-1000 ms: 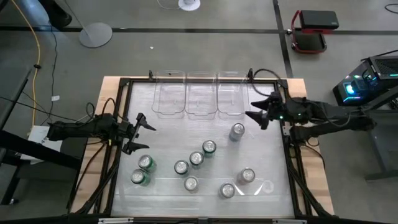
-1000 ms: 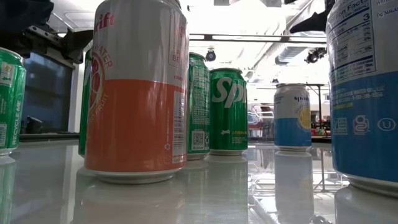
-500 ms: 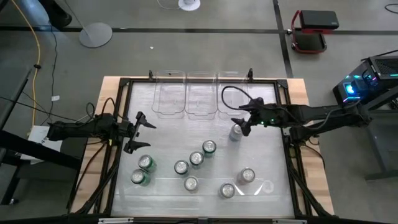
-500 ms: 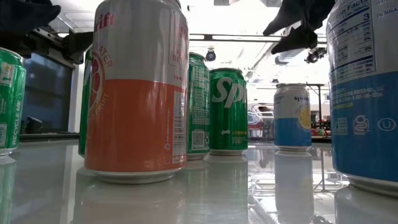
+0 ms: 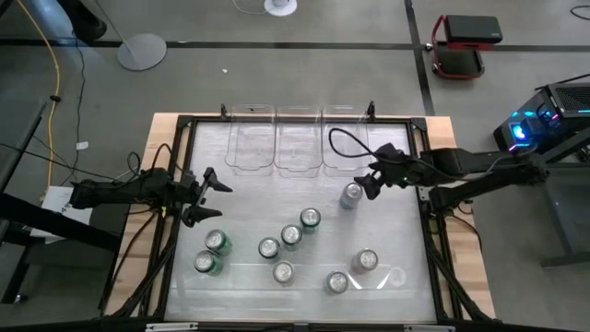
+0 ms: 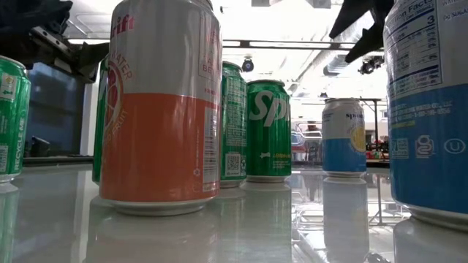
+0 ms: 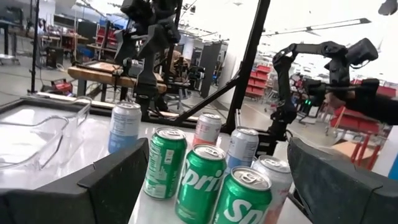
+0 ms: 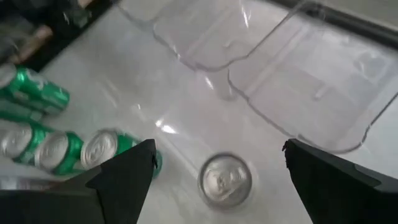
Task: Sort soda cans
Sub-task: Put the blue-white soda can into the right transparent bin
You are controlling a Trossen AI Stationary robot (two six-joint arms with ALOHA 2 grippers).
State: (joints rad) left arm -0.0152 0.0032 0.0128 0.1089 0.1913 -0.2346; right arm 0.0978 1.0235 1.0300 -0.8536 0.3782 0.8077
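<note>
Above the lone silver-topped, blue-and-grey soda can (image 5: 351, 195) I have the right pincer (image 5: 366, 181), fingers spread wide and empty; my wrist camera shows that can's (image 8: 224, 178) shiny round lid between the two dark fingers, untouched. Just beyond this can stand three clear, glossy plastic bins (image 5: 297, 140) with rounded corners, in a row at the far edge of the pale, reflective table (image 5: 244, 194). On the near side of the can, the other small metal cylinders cluster: green-sided cans (image 5: 309, 219) closest, a pair of green ones (image 5: 212, 251) well to its left, and silver-sided ones (image 5: 363, 262) nearer me. My left pincer (image 5: 207, 195) hovers beside that green pair, fingers parted, gripping nothing.
</note>
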